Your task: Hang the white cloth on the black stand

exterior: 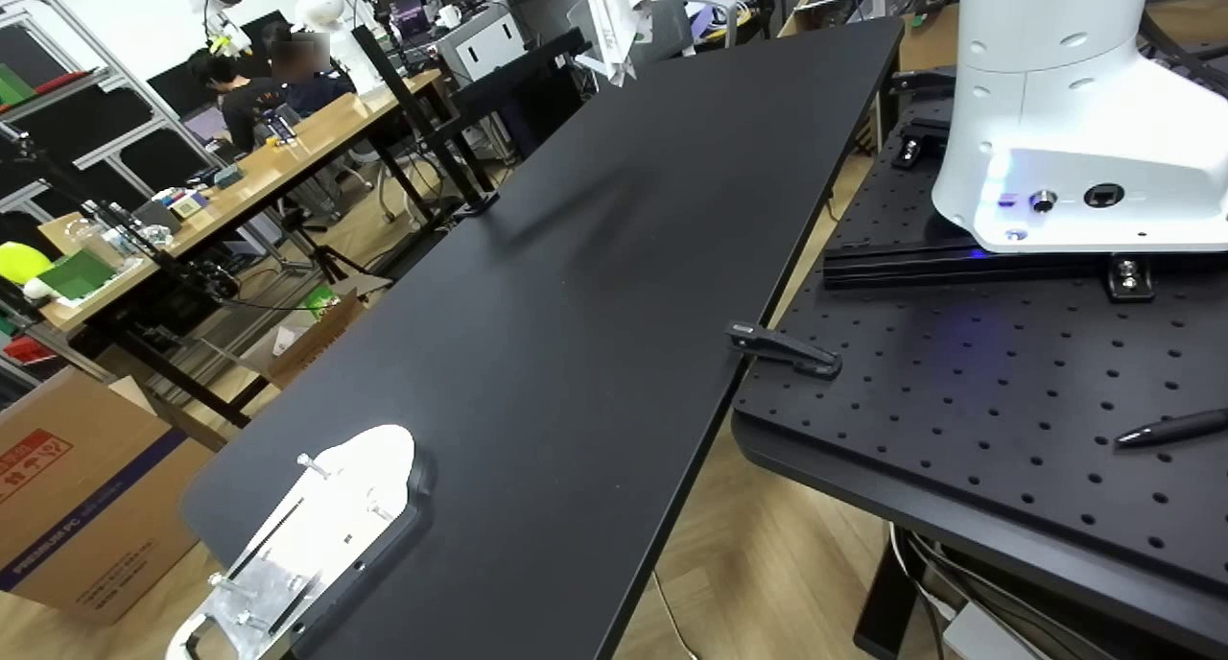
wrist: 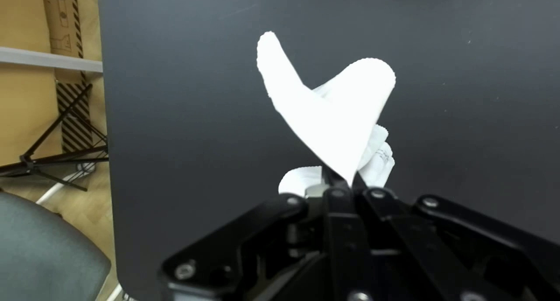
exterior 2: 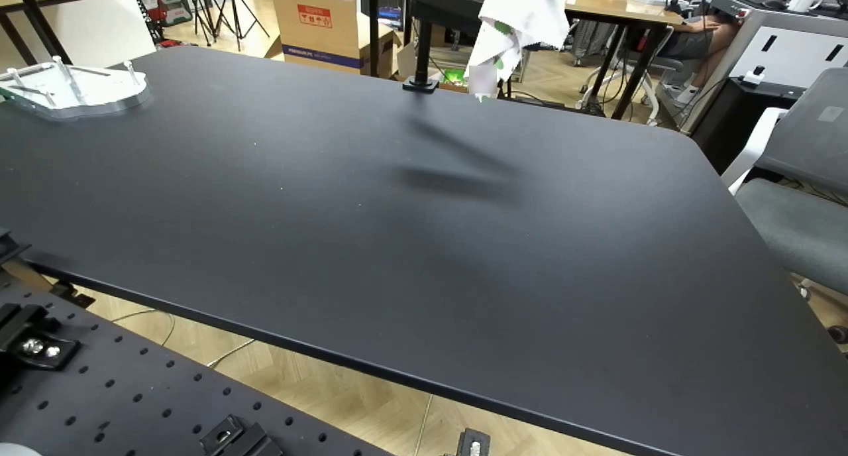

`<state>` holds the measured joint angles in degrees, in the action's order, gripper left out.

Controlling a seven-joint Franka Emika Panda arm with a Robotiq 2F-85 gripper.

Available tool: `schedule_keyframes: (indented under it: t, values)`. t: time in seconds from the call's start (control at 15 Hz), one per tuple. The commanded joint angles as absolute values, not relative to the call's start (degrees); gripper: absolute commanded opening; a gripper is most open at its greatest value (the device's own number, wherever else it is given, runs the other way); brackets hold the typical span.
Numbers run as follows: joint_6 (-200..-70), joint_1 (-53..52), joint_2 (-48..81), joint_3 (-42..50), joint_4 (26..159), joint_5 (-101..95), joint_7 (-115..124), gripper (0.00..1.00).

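Gripper (wrist: 348,183) was closed, white cloth (wrist: 330,121) pinched in its tip. Cloth hung loose above the table (exterior 2: 397,257). Black stand (exterior 2: 424,52) stood at the table's long edge opposite the robot base (exterior: 1065,132). In an exterior view the cloth overlapped the stand's bar (exterior 2: 444,6); contact uncertain. Pale board (exterior: 331,511) lay near a table corner.

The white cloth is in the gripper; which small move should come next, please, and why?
Probably carry the white cloth a little toward the bar of the black stand, with the gripper closed. The wrist view shows the cloth pinched, and in an exterior view it hangs apart from the bar's free end, not yet over it.
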<state>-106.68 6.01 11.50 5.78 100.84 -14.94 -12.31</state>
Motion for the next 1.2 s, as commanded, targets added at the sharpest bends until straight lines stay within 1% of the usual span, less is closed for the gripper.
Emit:
schedule_keyframes:
  t: [0.0, 0.27, 0.53, 1.13]
  values:
    - [-107.9, 5.6, 18.6, 5.6, 91.3, -16.3, -10.6, 0.01]
    - [-108.5, 4.3, 23.3, 4.7, 84.9, -15.7, -11.1, 0.01]
    - [-108.5, 2.5, 25.0, 3.3, 82.4, -15.5, -11.6, 0.01]
    - [-108.7, 1.9, 24.8, 2.3, 86.3, -13.9, -11.8, 0.01]
